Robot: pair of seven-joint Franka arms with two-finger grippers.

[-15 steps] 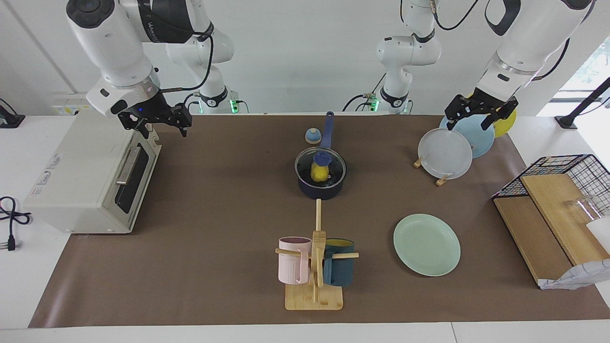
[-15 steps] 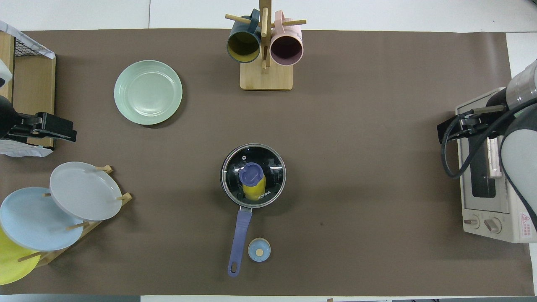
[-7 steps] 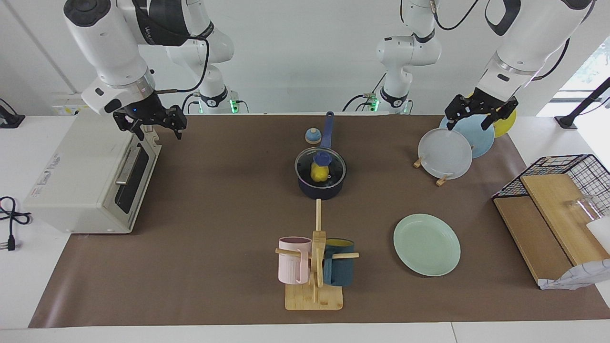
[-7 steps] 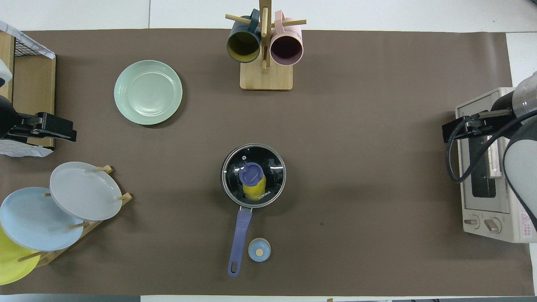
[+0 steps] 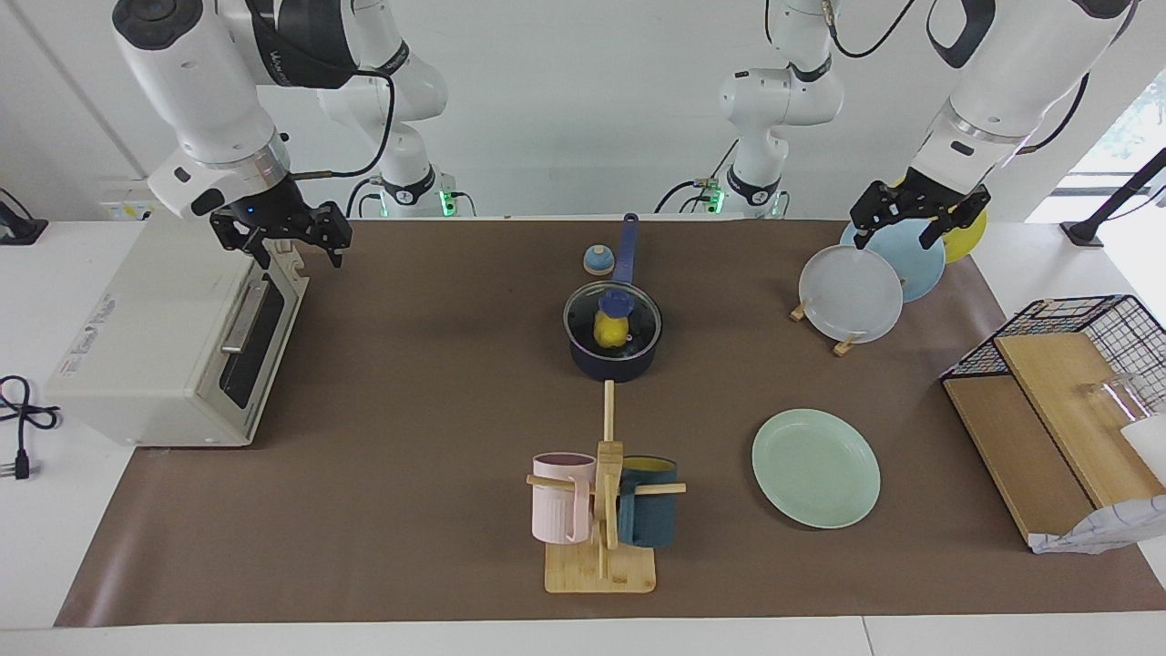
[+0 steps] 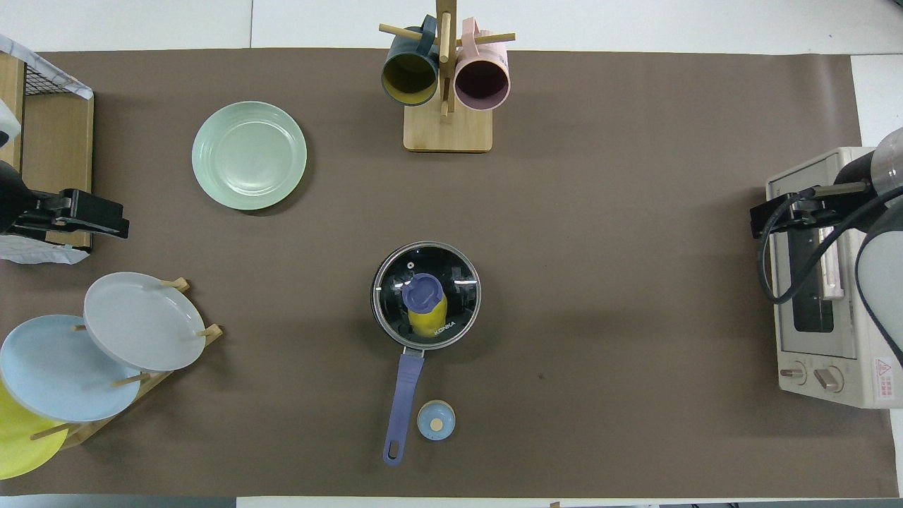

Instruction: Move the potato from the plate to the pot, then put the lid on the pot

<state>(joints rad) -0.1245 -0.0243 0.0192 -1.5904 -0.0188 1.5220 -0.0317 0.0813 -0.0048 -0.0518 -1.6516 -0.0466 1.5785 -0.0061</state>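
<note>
**Inspector:** What is the toaster oven (image 5: pixel 173 337) end showing?

**Assistant:** The right gripper (image 5: pixel 281 232) is hanging over it with fingers spread, carrying nothing. The left gripper (image 5: pixel 918 214) is waiting over the plate rack (image 5: pixel 852 296), also spread.

**Inspector:** Why idle?

**Assistant:** Likely finished. The plate (image 5: pixel 815 466) is lying bare, the lid (image 5: pixel 612 319) is sitting on the pot (image 5: pixel 615 360), and the potato (image 5: pixel 608 332) is showing inside through the glass.
</note>
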